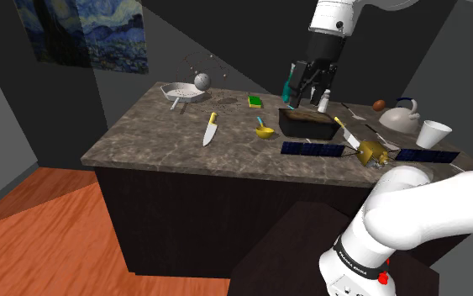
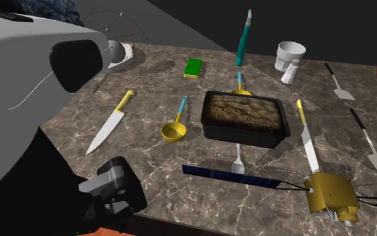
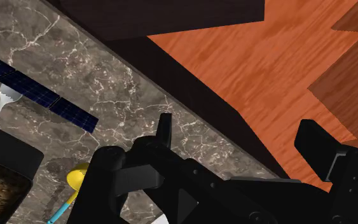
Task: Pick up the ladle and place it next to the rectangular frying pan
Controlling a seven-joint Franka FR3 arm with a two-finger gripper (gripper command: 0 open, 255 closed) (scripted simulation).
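The tool (image 1: 307,97) hangs near the counter's front edge, to the left of the rectangular pan (image 2: 245,118), fingers spread and empty, seemingly poised for a descent. The yellow ladle (image 2: 173,128) lies flat on the surface (image 2: 146,175), below and aside of the tool, near the pan, its blue handle free. 1 teal-handled utensil (image 2: 243,41) stands at the back of the counter, well away from the tool.

No text can be read; tiny lettering on the white arm (image 1: 349,259) is illegible.

You see dim, even light from above, faint soft shadows on the counter (image 1: 142,134), walls (image 1: 226,42) dark, floor (image 3: 266,57) brightest
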